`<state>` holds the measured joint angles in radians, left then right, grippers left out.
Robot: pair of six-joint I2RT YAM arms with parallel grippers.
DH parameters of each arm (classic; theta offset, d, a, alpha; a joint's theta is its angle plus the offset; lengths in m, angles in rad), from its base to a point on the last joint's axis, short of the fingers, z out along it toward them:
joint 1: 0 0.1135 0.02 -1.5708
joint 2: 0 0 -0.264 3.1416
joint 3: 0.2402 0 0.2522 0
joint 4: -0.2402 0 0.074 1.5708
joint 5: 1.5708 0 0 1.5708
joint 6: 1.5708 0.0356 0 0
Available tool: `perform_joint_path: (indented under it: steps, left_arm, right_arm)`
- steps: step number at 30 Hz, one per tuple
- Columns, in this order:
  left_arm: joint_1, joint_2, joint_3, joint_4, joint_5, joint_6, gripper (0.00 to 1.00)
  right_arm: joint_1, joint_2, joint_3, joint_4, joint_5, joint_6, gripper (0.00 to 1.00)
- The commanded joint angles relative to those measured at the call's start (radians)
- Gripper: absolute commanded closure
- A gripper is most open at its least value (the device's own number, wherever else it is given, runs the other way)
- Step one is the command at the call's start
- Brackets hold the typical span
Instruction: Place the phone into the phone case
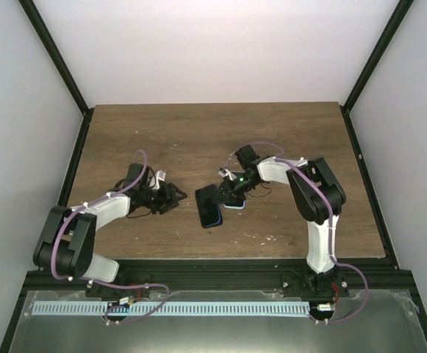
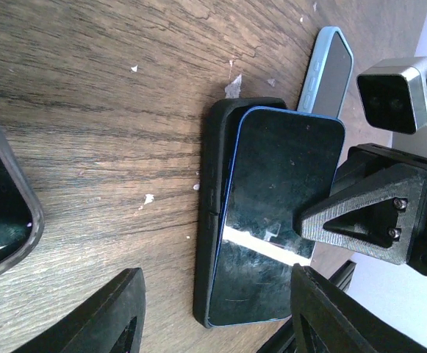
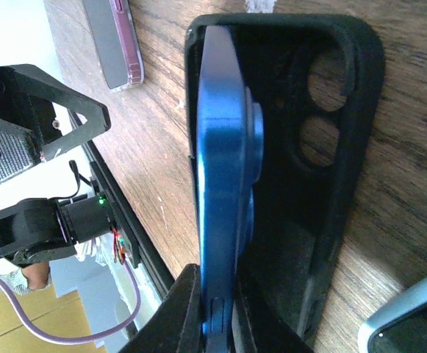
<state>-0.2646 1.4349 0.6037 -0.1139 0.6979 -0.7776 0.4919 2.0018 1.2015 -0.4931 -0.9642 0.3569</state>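
One glossy blue phone point(image 3: 217, 147) leans inside matte black phone case point(image 3: 345, 184).

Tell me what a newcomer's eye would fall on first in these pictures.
First comes the blue phone, pinched at its edge by the right gripper and tilted, with one long edge set in the black phone case near the middle of the wooden table. The left gripper stands open just left of it. A phone in a light blue case lies flat close by.
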Motion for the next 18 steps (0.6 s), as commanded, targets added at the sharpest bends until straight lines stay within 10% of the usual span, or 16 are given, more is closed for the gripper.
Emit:
perform_joint_path:
  steps: [1, 18]
  left_arm:
    - [-0.013, 0.028, -0.008, 0.046, 0.023, -0.010, 0.45]
    - [-0.067, 0.183, 0.053, 0.204, -0.036, -0.067, 0.57]
  right_arm:
    - [-0.006, 0.032, 0.044, -0.021, -0.020, -0.008, 0.93]
    - [0.003, 0.112, 0.095, -0.009, -0.021, -0.052, 0.85]
